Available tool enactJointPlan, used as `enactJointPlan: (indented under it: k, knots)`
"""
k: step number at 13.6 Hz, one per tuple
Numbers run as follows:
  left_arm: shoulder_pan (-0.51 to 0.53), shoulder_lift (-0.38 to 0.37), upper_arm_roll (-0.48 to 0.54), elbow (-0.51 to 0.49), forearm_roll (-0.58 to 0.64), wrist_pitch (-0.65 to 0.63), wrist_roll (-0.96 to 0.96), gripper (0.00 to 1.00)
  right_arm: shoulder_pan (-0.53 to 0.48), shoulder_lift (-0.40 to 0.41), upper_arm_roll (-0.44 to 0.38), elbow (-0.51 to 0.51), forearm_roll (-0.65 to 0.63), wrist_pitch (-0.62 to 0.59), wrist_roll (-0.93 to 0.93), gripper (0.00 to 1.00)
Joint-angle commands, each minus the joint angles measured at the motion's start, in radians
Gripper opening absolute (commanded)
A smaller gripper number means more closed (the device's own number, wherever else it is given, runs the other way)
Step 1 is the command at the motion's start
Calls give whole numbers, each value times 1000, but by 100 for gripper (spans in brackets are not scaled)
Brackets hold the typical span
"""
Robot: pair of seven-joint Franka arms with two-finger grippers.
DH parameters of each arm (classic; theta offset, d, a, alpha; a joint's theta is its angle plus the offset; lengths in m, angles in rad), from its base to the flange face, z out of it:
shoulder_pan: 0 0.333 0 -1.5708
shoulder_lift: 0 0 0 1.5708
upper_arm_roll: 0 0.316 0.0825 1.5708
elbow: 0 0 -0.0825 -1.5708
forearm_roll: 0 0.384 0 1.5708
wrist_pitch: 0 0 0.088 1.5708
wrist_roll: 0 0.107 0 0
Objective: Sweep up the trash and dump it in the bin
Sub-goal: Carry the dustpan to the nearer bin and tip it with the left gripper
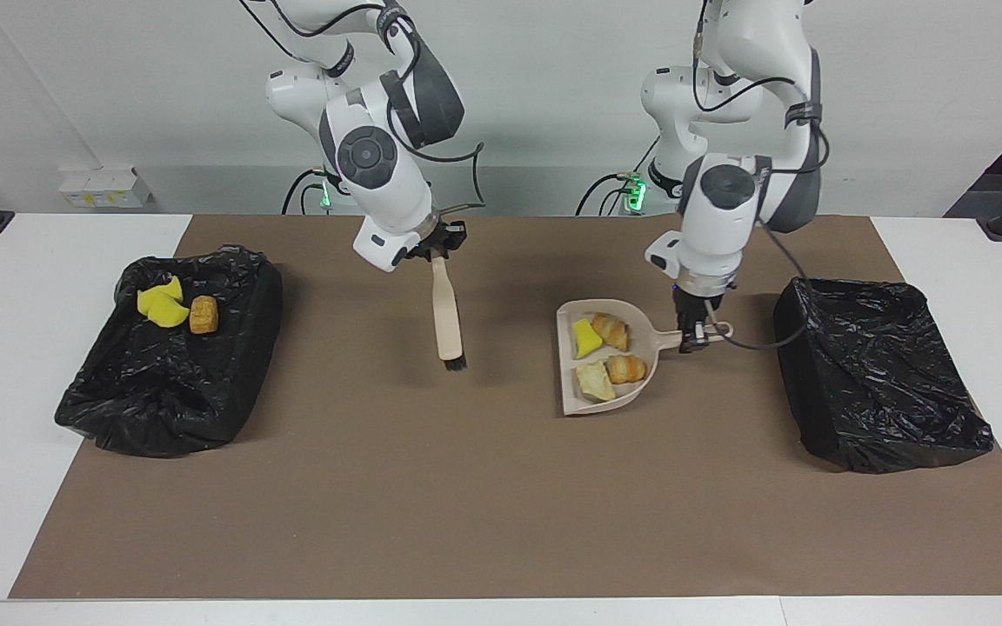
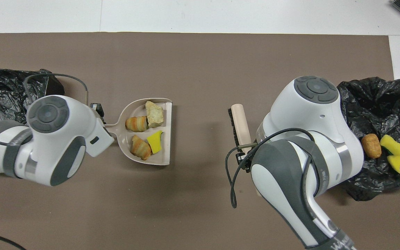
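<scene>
Left gripper (image 1: pixel 694 341): clamped on the handle of the dustpan (image 1: pixel 603 396), over the mat (image 1: pixel 466 487) beside the empty bin (image 1: pixel 879 382) at the left arm's end.
Right gripper (image 1: pixel 437 253): closed on the brush (image 1: pixel 447 317), bristles down, over the mat between the pan and the other bin (image 1: pixel 170 382).
Trash in pan: four scraps (image 1: pixel 607 352), one yellow sponge bit, two orange-brown pieces, one pale chunk.
Trash in bin: three scraps (image 1: pixel 176 309), at the right arm's end.
Done: sweeping looked finished, no loose scraps on the mat.
Left: dumping the pan load into a bin, likely the empty one just beside it.
</scene>
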Motion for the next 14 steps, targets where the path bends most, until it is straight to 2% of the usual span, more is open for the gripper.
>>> enactJointPlan:
  k: [1,3,5,7,9,12,14]
  knots:
    - [149,-110,-2,6,-90,-74,229,0,65,-34,12,-32,-65,5,11,0]
    - [249,-131,1,55,-101,-134,302,0,129,-32,15,-48,-74,24,92,0]
    - [346,-130,2,147,-108,-238,317,0,169,-31,15,-65,-73,68,153,0]
    - [439,-124,2,208,-109,-270,342,0,224,-28,16,-69,-71,73,187,0]
    - [543,-116,5,244,-109,-252,429,0,267,-28,16,-85,-58,106,238,0]
    - [640,-75,11,330,-91,-218,443,0,321,-26,16,-124,-42,168,299,0]
    - [667,-58,17,330,16,-110,435,0,359,-26,16,-164,-16,209,307,0]
